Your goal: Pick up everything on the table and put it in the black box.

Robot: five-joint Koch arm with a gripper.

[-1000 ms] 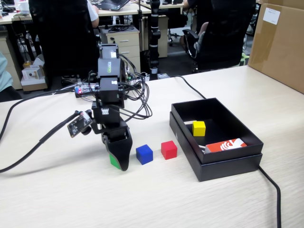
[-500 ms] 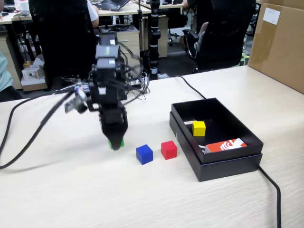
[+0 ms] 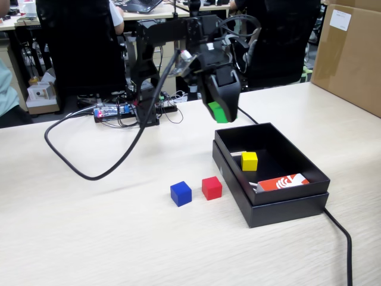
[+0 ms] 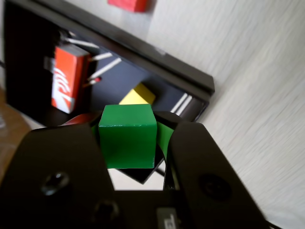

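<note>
With the yellow cube [image 3: 249,161] already in the black box [image 3: 286,205], the gripper [image 3: 221,114] clamps the green cube [image 4: 127,136] above its far-left corner; blue cube [image 3: 181,193] and red cube [image 3: 211,187] wait left.

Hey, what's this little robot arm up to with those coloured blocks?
The arm is tidying cubes into the black box. Its gripper holds the green cube in the air near the box's far corner. The yellow cube already lies inside, next to an orange-and-white card. The blue cube and the red cube sit on the table, just left of the box in the fixed view.
</note>
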